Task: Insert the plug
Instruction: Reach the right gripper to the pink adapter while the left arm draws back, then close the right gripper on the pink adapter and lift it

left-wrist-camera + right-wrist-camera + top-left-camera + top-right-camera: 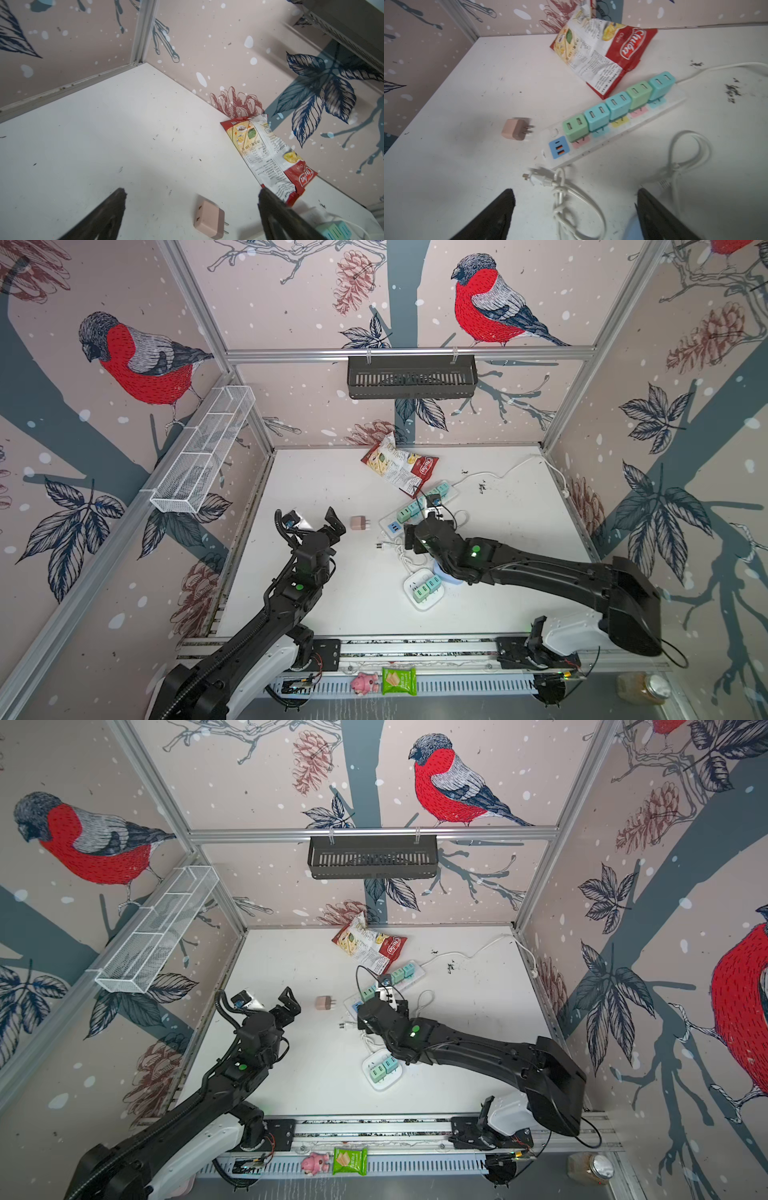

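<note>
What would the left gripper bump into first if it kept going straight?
Probably the pink charger, which lies on the table just ahead of the open left gripper. Depth is hard to judge, so it might meet bare table instead.

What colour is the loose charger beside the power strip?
The charger is pale pink; the right wrist view shows it best.

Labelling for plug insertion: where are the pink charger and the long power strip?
pink charger (510, 129), right wrist view, on its pink body.
long power strip (557, 147), right wrist view, on its blue USB panel.
</note>
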`<state>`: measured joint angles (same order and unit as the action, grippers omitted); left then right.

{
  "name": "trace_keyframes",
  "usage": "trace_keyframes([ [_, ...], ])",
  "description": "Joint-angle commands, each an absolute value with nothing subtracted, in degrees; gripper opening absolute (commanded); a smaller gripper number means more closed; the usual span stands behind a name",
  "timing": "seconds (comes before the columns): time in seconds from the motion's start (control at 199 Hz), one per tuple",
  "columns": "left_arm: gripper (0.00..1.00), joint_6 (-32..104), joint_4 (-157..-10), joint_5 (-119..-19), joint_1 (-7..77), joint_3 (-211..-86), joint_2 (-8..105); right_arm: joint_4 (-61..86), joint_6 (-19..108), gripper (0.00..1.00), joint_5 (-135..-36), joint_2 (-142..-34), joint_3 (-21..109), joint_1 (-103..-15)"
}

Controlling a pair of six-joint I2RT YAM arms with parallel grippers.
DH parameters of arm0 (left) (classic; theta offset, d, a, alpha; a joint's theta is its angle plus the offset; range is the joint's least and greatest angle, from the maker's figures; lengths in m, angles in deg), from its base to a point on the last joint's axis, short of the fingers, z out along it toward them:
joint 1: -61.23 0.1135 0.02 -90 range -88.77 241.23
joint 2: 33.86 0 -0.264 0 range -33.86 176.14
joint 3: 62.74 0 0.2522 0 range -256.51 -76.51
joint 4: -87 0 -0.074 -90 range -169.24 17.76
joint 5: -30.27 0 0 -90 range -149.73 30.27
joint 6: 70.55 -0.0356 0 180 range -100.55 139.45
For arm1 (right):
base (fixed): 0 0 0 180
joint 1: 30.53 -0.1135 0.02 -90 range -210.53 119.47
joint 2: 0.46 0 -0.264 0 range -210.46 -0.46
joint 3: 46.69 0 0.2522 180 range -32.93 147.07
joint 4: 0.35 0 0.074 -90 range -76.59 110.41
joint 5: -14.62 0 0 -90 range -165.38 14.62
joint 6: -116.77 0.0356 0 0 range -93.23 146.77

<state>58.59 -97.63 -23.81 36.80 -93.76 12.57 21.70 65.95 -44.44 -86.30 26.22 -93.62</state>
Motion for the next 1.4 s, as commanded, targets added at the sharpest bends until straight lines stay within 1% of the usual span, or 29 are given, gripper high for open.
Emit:
trace_keyframes([
  [0.0, 0.99, 65.8, -93.5, -16.3, 37.4, -93.5, 11.2, 22.1, 65.5, 0.93, -44.2, -94.4, 33.5, -94.9],
  [0.095, 0.98, 69.3, -92.3, -15.5, 38.9, -91.9, 9.2, 23.5, 61.5, 0.92, -45.2, -105.1, 43.3, -95.1],
  [0.196, 0.98, 71.4, -92.8, -15.5, 40.0, -89.5, 6.3, 21.1, 52.1, 0.89, -49.4, -114.2, 51.9, -94.2],
  [0.296, 0.98, 71.2, -92.9, -15.0, 40.0, -88.7, 3.6, 20.1, 45.9, 0.94, -53.1, -122.3, 59.6, -92.6],
  [0.406, 0.98, 70.7, -93.1, -15.6, 40.0, -88.6, 2.2, 22.1, 43.1, 0.95, -57.9, -129.1, 67.7, -90.4],
  [0.542, 0.98, 70.8, -93.3, -16.0, 40.0, -88.8, 2.7, 22.2, 41.1, 0.98, -66.0, -134.2, 73.1, -87.7],
  [0.597, 0.98, 70.7, -93.6, -16.3, 40.0, -88.8, 3.2, 21.9, 40.7, 1.0, -69.6, -135.7, 74.2, -86.8],
  [0.712, 0.97, 70.4, -93.8, -16.7, 40.0, -89.2, 4.3, 21.9, 39.4, 0.99, -78.6, -139.0, 76.5, -85.2],
  [0.858, 0.97, 70.3, -93.9, -16.8, 40.0, -89.3, 4.4, 23.6, 38.8, 0.99, -82.2, -141.7, 79.2, -85.2],
  [1.023, 0.97, 70.2, -93.9, -16.6, 40.0, -89.1, 3.9, 24.2, 38.4, 1.0, -79.9, -141.0, 77.8, -86.5],
  [1.159, 0.97, 70.2, -93.8, -16.5, 40.0, -89.1, 3.6, 22.0, 38.7, 0.97, -78.2, -138.4, 72.9, -87.3],
  [1.294, 0.97, 70.2, -93.7, -16.5, 40.1, -89.1, 3.3, 20.2, 38.6, 0.91, -75.7, -136.2, 69.1, -88.3],
  [1.354, 0.97, 70.2, -93.6, -16.5, 40.0, -89.0, 3.2, 19.5, 38.6, 0.86, -75.0, -135.9, 68.3, -88.5],
  [1.394, 0.97, 70.2, -93.5, -16.3, 40.1, -89.0, 3.2, 19.4, 38.8, 0.8, -74.3, -136.0, 68.1, -88.6],
])
